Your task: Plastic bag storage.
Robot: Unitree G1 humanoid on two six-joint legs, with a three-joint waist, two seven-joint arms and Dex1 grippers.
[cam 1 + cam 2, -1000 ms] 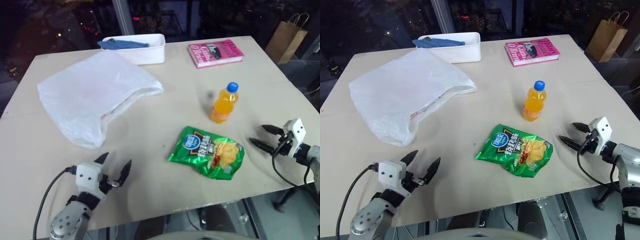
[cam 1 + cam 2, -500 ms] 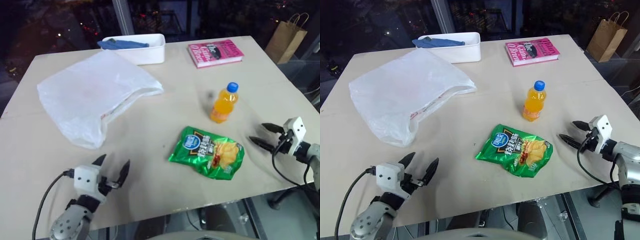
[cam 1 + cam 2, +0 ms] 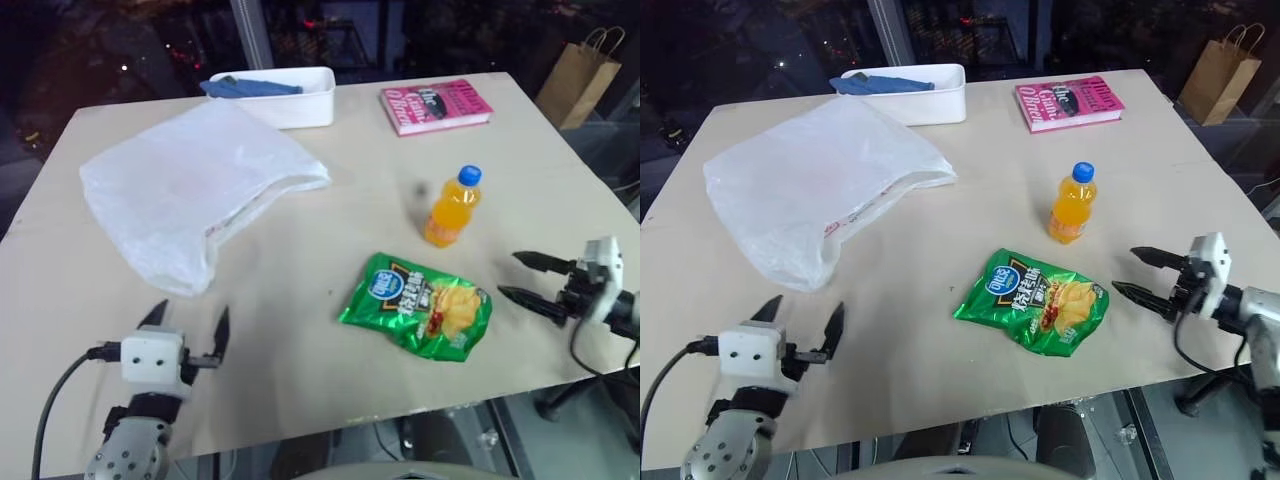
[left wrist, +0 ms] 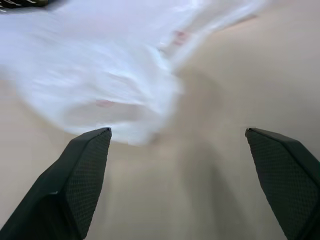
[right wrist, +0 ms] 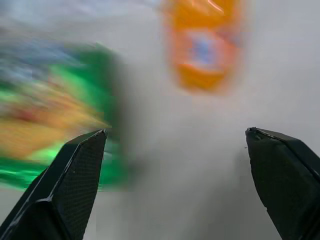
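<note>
One left gripper (image 3: 188, 326) hovers over the table's near edge, fingers spread wide and empty. Just beyond it lies the one plastic bag (image 3: 190, 190), flat and crumpled on the left half of the table, its mouth away from the one white tub (image 3: 285, 97) holding a blue cloth (image 3: 250, 87). Centre-right lie one green chips packet (image 3: 418, 308), one upright orange bottle (image 3: 451, 206) and, farther back, one pink book (image 3: 435, 104). One right gripper (image 3: 535, 279) points at the packet, fingers apart, holding nothing. The table (image 3: 330, 250) is pale beige board; beyond it dark glass and one brown paper bag (image 3: 584, 62).
</note>
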